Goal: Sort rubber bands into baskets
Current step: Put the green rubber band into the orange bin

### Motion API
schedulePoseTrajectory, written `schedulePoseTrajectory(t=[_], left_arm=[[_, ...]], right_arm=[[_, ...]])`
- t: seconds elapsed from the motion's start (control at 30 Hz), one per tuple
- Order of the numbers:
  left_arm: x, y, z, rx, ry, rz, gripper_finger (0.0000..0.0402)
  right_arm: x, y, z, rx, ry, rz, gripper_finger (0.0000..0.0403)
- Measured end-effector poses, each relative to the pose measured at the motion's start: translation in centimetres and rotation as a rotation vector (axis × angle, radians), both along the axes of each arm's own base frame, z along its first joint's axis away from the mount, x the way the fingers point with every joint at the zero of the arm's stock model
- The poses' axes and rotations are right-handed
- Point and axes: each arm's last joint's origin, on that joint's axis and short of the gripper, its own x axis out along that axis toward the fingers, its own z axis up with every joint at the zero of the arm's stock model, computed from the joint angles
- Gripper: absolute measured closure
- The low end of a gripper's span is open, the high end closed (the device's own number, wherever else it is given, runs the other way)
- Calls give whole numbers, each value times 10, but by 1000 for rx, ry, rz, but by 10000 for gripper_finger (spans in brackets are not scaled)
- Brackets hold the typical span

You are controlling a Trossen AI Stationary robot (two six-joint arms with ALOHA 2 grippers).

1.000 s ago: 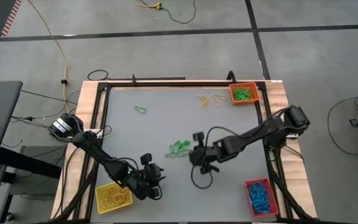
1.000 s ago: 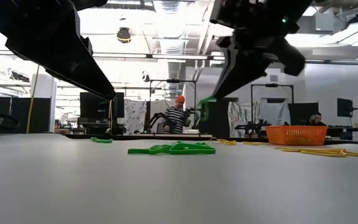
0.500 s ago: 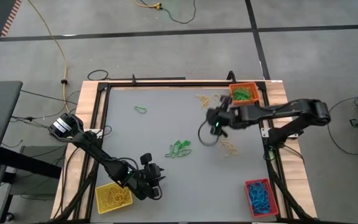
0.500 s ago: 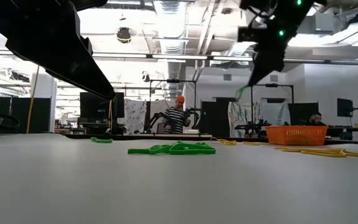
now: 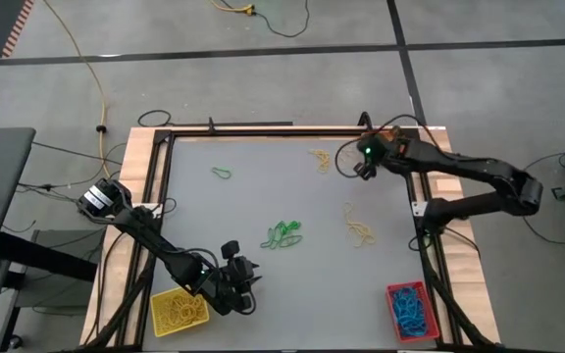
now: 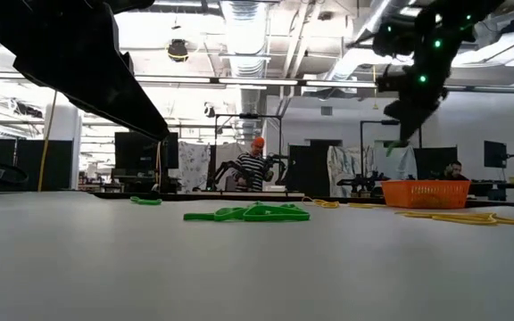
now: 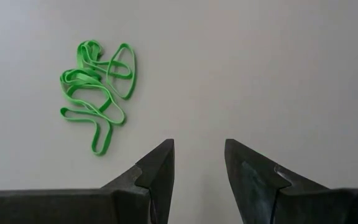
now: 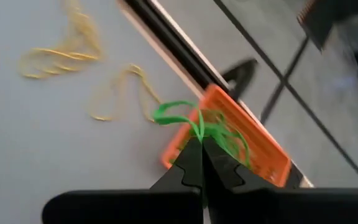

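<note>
1. Green rubber band (image 8: pixel 178 114) hangs pinched in your right tool (image 8: pixel 201 144), which is clamped on it above the orange basket (image 8: pixel 263 148) at the desk's far right corner.
2. Your left tool (image 7: pixel 197 165) waits part-open, holding nothing, beside the yellow basket (image 5: pixel 178 311).
3. More green bands (image 5: pixel 282 234) lie mid-desk (image 5: pixel 253 196).

Bare table (image 5: pixel 243 211) lies around the green band clump (image 5: pixel 282 233); yellow bands (image 5: pixel 361 230) seem well apart.

The right arm reaches across the table's far right corner, its right gripper (image 8: pixel 199 144) pinched tight, raised above the surface. The left gripper (image 7: pixel 199 163) waits low, fingers parted.
</note>
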Motion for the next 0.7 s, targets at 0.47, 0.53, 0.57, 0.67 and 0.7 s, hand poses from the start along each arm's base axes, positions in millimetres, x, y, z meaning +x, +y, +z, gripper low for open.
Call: schedulePoseTrajectory(t=[0.47,0.53,0.57,0.67,0.7], left_arm=[[1,2,0,3,0,5,269],[1,2,0,3,0,5,269],[1,2,0,3,0,5,269],[1,2,0,3,0,5,269],[1,2,0,3,0,5,269]], right_arm=[[-29,-48,-17,94,-38,-278,379],[-30,-53,-22,115,-19,-297,379],[-30,-55,-25,121,-9,-307,377],[-31,-62,-34,147,21,-338,367],[-31,-64,-37,155,27,-350,363]])
